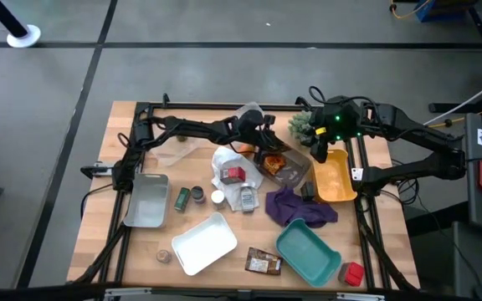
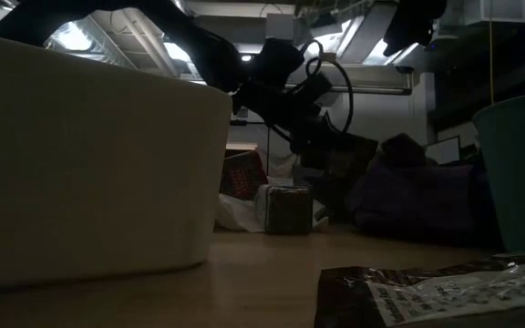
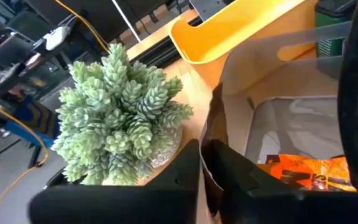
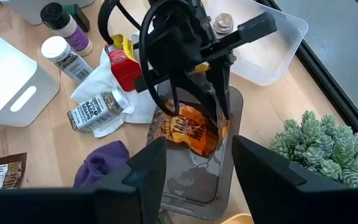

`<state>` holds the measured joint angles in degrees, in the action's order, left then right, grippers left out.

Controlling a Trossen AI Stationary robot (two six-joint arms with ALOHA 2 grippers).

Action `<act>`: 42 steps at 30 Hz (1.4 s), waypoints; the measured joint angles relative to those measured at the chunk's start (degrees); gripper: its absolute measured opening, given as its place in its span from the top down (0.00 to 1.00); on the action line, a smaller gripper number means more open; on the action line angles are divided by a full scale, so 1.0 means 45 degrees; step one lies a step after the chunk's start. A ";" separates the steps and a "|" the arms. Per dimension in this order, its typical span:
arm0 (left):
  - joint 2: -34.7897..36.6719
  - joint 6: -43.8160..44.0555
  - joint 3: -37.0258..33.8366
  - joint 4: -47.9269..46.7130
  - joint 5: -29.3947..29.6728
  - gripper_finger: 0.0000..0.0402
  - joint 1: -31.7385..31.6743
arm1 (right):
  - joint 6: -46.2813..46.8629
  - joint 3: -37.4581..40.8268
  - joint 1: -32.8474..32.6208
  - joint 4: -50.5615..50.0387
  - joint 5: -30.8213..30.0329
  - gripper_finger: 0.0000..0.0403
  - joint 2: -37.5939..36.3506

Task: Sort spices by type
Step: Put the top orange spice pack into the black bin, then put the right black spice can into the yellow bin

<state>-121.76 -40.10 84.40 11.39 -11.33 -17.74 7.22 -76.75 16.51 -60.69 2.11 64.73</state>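
My left gripper (image 1: pixel 268 149) (image 4: pixel 221 109) is shut on a flat brown packet (image 4: pixel 191 132) and reaches out over a clear grey tray (image 1: pixel 289 173) (image 4: pixel 194 186) at the table's middle back. The left wrist view shows the packet edge-on (image 3: pixel 214 124) between the fingers. My right gripper (image 1: pixel 319 153) (image 4: pixel 199 148) is open and empty, above the table beside the yellow tray (image 1: pixel 335 180). Jars (image 1: pixel 182 198) (image 1: pixel 217 197) stand left of a white cloth (image 1: pixel 224 163). A red box (image 1: pixel 234 174) and a lying jar (image 1: pixel 247 199) rest on that cloth. My left gripper pinches the packet's edge (image 3: pixel 212 163) between its two fingers. The fingers (image 4: pixel 224 99) point mostly sideways, above the clear tray. The packet sticks out edge-on from their tips, above another, orange packet lying in the tray; whether the held packet's far end touches the floor I cannot tell.
A green spiky plant (image 1: pixel 302 125) stands at the far edge, next to both grippers. A purple cloth (image 1: pixel 295 207), a teal tray (image 1: pixel 308 251), a white tray (image 1: pixel 203 242), a grey tray (image 1: pixel 146 201), a brown packet (image 1: pixel 263 263) and a red box (image 1: pixel 354 273) lie nearer.
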 joint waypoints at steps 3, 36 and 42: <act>0.0011 0.0012 0.0000 -0.0103 0.0440 0.84 0.0145 | 0.0005 0.0000 0.0000 0.0000 0.0000 0.54 0.0000; 0.3926 0.2215 0.0005 -0.7106 0.0422 0.61 0.0232 | 0.7462 0.2875 -0.1491 -0.1908 0.0335 0.54 0.0005; 0.4041 0.2249 -0.0001 -0.8214 -0.0378 0.61 -0.0238 | 1.0894 0.3846 -0.3616 -0.1475 -0.1171 0.54 0.0005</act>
<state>-103.57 -29.98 84.40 -25.57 -13.03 -18.81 56.25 -59.44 0.24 -67.32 -3.16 64.75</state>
